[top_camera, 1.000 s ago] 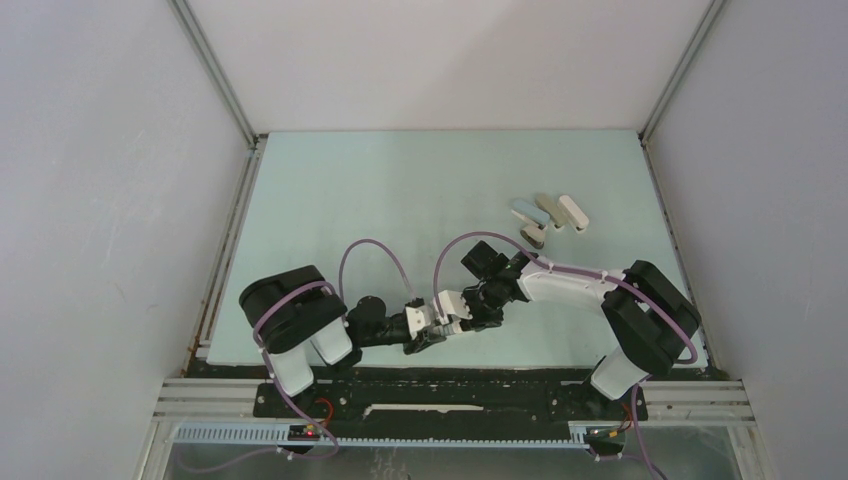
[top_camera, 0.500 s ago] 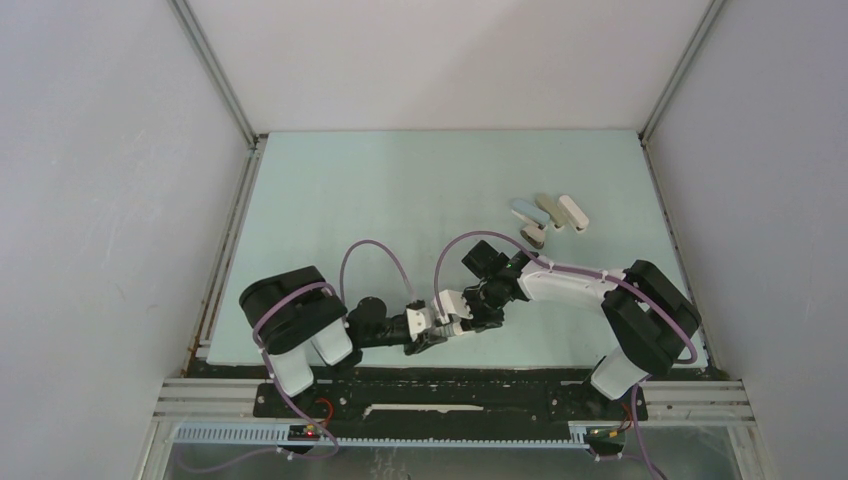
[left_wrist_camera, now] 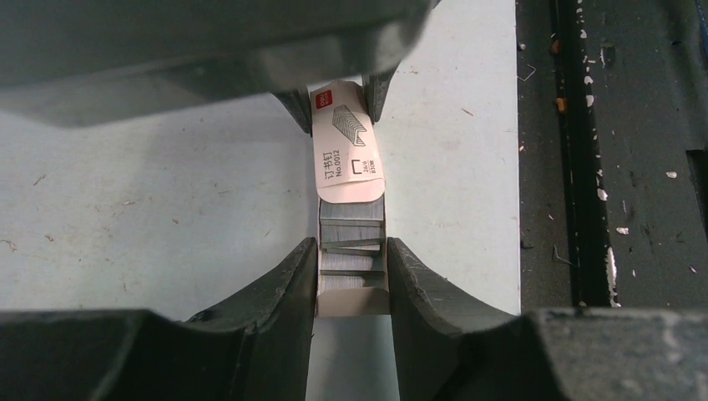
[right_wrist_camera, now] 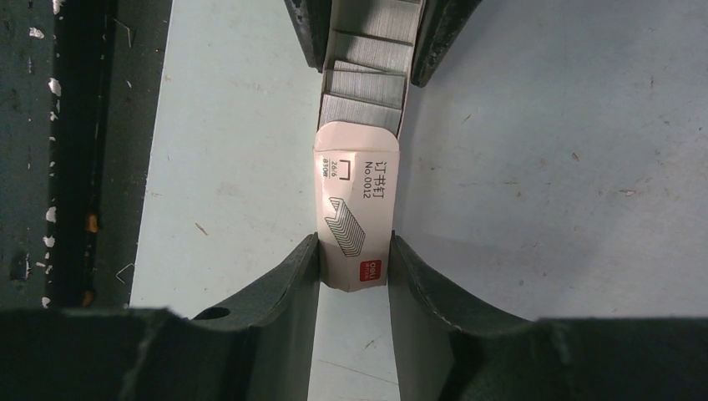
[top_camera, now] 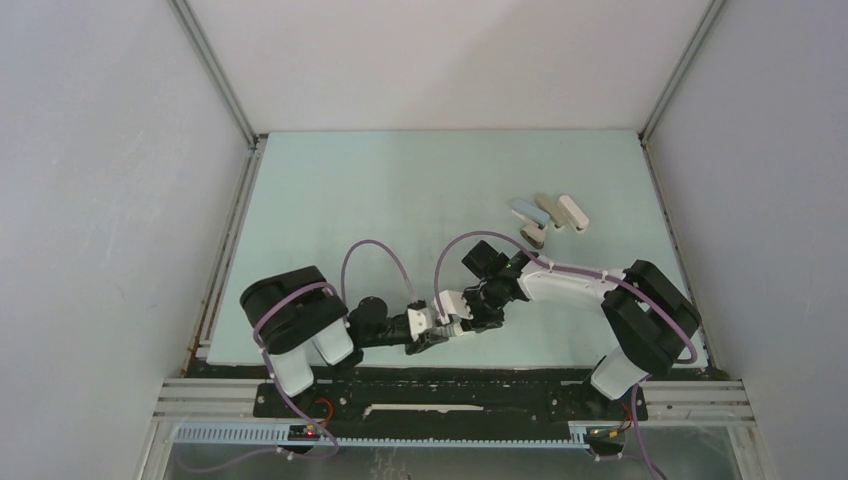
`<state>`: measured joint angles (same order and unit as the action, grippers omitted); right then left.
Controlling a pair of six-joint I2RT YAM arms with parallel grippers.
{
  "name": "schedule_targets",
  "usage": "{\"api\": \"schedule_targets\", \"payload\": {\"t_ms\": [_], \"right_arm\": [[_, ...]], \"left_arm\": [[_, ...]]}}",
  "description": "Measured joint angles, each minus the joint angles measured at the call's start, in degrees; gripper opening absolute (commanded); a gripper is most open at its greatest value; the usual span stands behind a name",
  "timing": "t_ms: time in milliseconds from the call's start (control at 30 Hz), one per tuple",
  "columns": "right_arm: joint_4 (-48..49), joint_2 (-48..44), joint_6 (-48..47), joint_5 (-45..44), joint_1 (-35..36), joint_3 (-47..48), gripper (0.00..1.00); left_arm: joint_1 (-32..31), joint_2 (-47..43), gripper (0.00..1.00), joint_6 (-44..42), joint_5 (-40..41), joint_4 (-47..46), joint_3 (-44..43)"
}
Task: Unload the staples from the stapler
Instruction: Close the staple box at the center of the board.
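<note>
Pale-blue plastic, the stapler lies far right on the bench, well apart from the left tool, which clenches a tray of grey staples, and the right tool, clenching its sleeve. We judge that pulling these apart could spill loose strips. Only the wrist views show the strips; only the top view shows the stapler.

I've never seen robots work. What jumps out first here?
Both grippers meet near the front of the table: the right gripper clamps a white labelled sleeve, the left gripper its tray of grey staples. The pale-blue stapler lies far right, beside other small items.
</note>
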<state>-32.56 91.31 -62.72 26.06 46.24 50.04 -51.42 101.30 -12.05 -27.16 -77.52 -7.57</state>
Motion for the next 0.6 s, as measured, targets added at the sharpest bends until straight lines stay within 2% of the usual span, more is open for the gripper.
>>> {"api": "schedule_targets", "payload": {"t_ms": [600], "right_arm": [[0.0, 0.1, 0.2, -0.6, 0.3, 0.1, 0.44]], "left_arm": [[-0.2, 2.7, 0.40, 3.1, 2.3, -2.0, -1.2]]}}
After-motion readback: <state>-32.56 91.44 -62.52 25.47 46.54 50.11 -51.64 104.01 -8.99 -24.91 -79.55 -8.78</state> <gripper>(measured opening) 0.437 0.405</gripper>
